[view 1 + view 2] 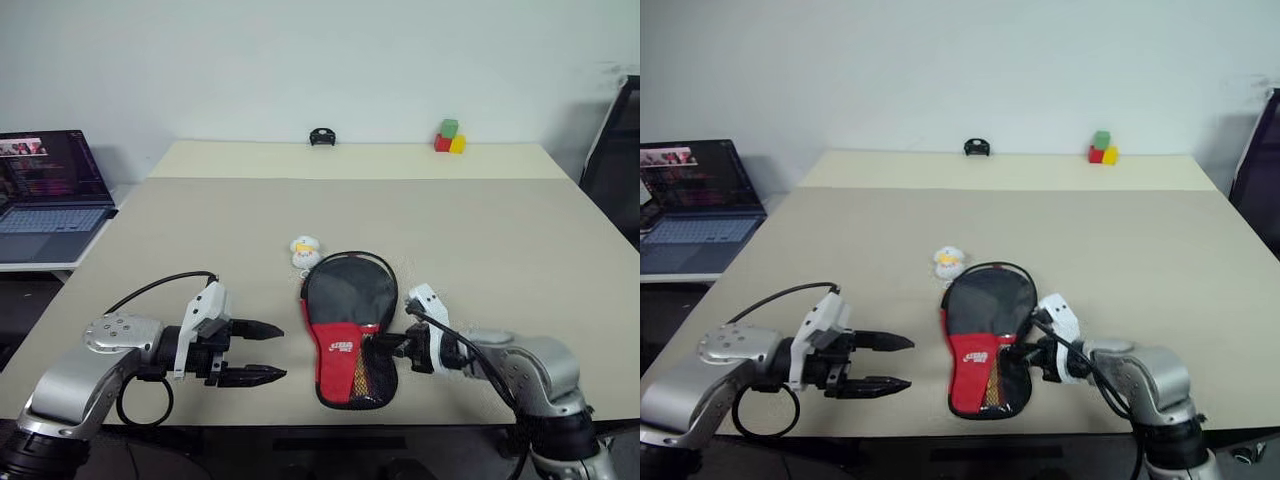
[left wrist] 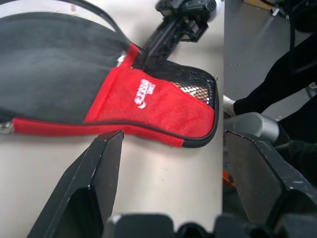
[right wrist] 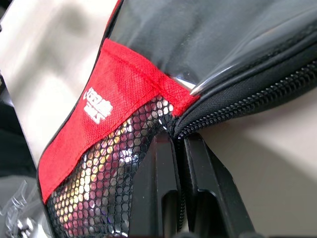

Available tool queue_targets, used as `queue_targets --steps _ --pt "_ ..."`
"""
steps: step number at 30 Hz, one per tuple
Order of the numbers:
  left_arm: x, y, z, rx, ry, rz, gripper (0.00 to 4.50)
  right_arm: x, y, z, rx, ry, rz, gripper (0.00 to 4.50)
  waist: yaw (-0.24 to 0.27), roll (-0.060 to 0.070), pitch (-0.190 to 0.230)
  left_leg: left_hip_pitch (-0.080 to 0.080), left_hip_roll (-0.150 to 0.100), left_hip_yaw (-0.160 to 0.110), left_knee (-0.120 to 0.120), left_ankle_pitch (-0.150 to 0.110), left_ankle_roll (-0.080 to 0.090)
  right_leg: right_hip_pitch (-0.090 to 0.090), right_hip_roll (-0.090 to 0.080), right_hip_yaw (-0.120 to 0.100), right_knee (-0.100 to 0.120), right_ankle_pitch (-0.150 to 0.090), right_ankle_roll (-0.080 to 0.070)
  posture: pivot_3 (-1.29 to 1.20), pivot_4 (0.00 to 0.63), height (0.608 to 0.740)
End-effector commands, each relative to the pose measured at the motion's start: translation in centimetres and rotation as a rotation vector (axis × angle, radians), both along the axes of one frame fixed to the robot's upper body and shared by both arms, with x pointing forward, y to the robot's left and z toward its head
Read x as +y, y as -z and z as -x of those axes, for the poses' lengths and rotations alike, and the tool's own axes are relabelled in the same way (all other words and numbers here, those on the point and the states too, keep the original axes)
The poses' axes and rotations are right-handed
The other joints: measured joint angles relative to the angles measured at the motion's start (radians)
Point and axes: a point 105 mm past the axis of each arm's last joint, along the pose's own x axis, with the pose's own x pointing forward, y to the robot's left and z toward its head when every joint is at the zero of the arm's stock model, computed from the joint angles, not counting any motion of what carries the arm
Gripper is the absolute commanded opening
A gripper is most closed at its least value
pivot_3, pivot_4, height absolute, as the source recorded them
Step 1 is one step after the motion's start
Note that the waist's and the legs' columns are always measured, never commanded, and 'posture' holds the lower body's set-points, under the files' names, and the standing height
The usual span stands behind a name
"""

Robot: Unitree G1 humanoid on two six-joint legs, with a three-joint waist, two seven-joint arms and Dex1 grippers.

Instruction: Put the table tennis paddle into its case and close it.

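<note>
The case (image 1: 350, 300) lies flat near the table's front edge, black at its round end and red with a mesh pocket (image 3: 99, 183) at the narrow end. A white-yellow charm (image 1: 305, 250) rests by its round end. The table tennis paddle is hidden. My right gripper (image 1: 386, 346) is at the case's right edge, shut on the zipper line (image 3: 237, 104) where the mesh pocket begins. My left gripper (image 1: 283, 351) hovers just left of the case, open and pointing at it, with nothing between its fingers (image 2: 101, 173).
An open laptop (image 1: 50, 195) sits on a side table at the left. Coloured blocks (image 1: 449, 137) and a small black object (image 1: 320, 137) stand at the far edge. A black screen (image 1: 615, 150) is at the right. The case lies close to the table's front edge (image 1: 300, 425).
</note>
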Motion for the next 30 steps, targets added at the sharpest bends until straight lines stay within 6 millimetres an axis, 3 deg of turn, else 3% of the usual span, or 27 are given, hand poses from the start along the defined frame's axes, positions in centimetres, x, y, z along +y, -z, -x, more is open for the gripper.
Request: queue_targets --steps 1,14,18,25,30 --pt "-0.6 -1.0 0.2 -0.02 0.079 0.003 3.55 -0.1 0.2 2.0 0.05 0.01 -0.004 0.0 0.004 0.0 0.0 0.0 0.0 0.0 0.0 0.0 0.0 0.0 0.0 0.0 0.0 0.0 0.0 0.0 0.15 0.74" --pt "-1.3 -0.9 -0.8 -0.03 0.12 0.006 3.55 -0.7 1.0 2.2 0.079 0.096 0.021 0.0 -0.002 0.0 0.0 0.001 -0.001 0.0 0.0 0.0 0.0 0.0 0.0 0.0 0.001 0.0 0.0 0.0 0.15 0.74" --pt "-1.3 -0.7 -0.7 -0.035 0.11 0.007 3.55 -1.9 1.3 1.6 0.08 0.169 0.052 1.07 -0.001 0.0 0.0 0.001 -0.001 0.0 0.0 0.0 0.0 0.001 0.0 0.0 0.001 0.0 0.0 0.0 0.15 0.74" --pt "-1.1 -0.4 -0.5 -0.046 0.084 0.009 3.55 -3.2 1.2 2.4 0.059 0.206 0.081 3.28 0.003 -0.001 -0.002 0.002 -0.001 0.0 0.001 0.0 0.0 0.003 0.0 -0.001 0.001 0.0 0.0 0.0 0.15 0.74" --pt "-1.0 -0.2 -0.6 -0.058 0.041 0.027 3.55 -5.1 -1.5 1.8 -0.131 0.207 0.087 3.28 0.012 -0.001 -0.002 0.002 -0.002 -0.001 0.002 0.0 0.0 0.003 -0.002 -0.002 0.0 0.0 0.001 0.0 0.15 0.74"
